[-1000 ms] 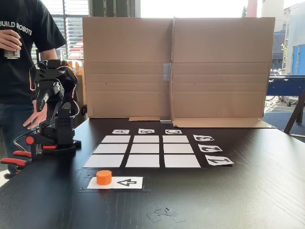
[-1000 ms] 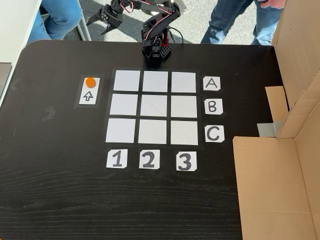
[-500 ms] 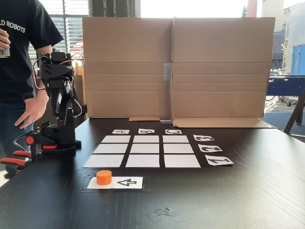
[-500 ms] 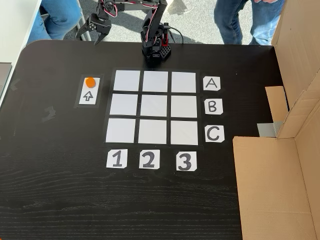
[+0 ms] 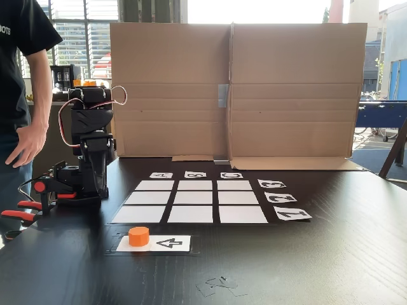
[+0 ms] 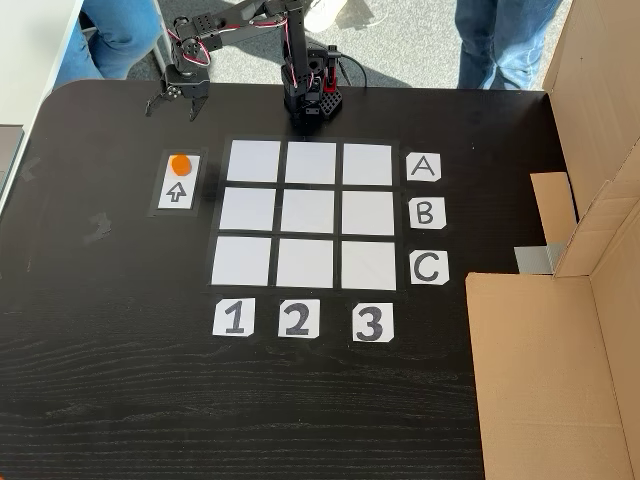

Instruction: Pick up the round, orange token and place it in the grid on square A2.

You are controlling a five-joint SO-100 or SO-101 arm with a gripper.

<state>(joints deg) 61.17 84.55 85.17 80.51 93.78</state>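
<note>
Token (image 6: 180, 163) sits on the arrow card (image 6: 178, 190), at the end away from the arrowhead's base, i.e. just past the arrow tip as seen in a fixed view from above. In the low front fixed view the token (image 5: 138, 236) is at the left end of the same card (image 5: 166, 243), arrow pointing at it. The card is just beside the grid (image 6: 310, 214), on the side of the column above the 1 card, level with the A row.

All nine grid squares are bare. Square A2 (image 6: 311, 163), in line with the A card (image 6: 424, 167) and the 2 card (image 6: 298, 319), is bare too, with one square between it and the arrow card.

Arm base (image 6: 311, 100) is clamped at the surface edge just beyond the A row of the grid. The arm reaches out sideways from it. Gripper (image 6: 170, 108) hangs over the dark surface (image 6: 110, 330) near the edge, beyond the token on the far side from the number cards, apart from it and not touching. Jaws are spread apart, nothing between them, tips pointing down toward the surface.

In the front fixed view the arm (image 5: 91, 146) stands left of the grid (image 5: 197, 202); jaw state can't be told there. A person (image 5: 22, 95) stands behind the arm. A folded cardboard screen (image 5: 235, 89) stands on the far side of the grid.
</note>
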